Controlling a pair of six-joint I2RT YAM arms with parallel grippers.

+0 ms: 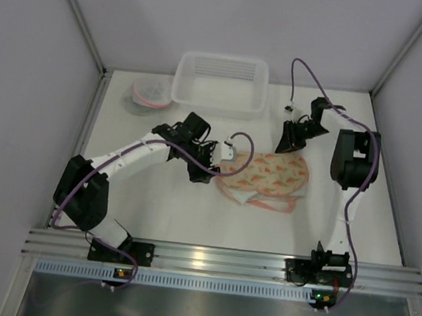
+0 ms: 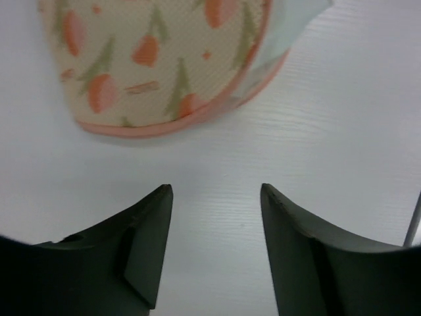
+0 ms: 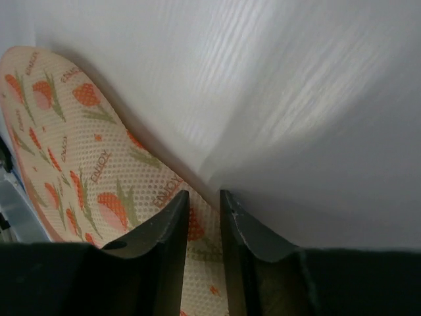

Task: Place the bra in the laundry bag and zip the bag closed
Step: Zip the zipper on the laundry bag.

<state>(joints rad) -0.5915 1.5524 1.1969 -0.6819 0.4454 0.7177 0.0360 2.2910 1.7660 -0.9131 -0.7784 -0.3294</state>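
Bra (image 1: 246, 195): judged to be the pale, pink-edged cloth showing at the near-left lip of the flower-printed mesh laundry bag (image 1: 274, 172), which lies flat mid-table (image 1: 190, 216), nearer than the white basket (image 1: 216, 104). Both are judged light, soft and limp. The mesh is likely to bunch and slide on the smooth top, so the bound rim is the better hold, not the panel. Left gripper (image 1: 222, 158): fingers apart with nothing between them, just left of the bag. Right gripper (image 1: 288, 145): fingers close together at the bag's far-right edge, grip unconfirmed. The left wrist and top external views show the bra (image 2: 289, 33) protruding past the rim. Only the right wrist view shows the laundry bag (image 3: 79, 151) running under the narrow gap. No zip pull found in any view.
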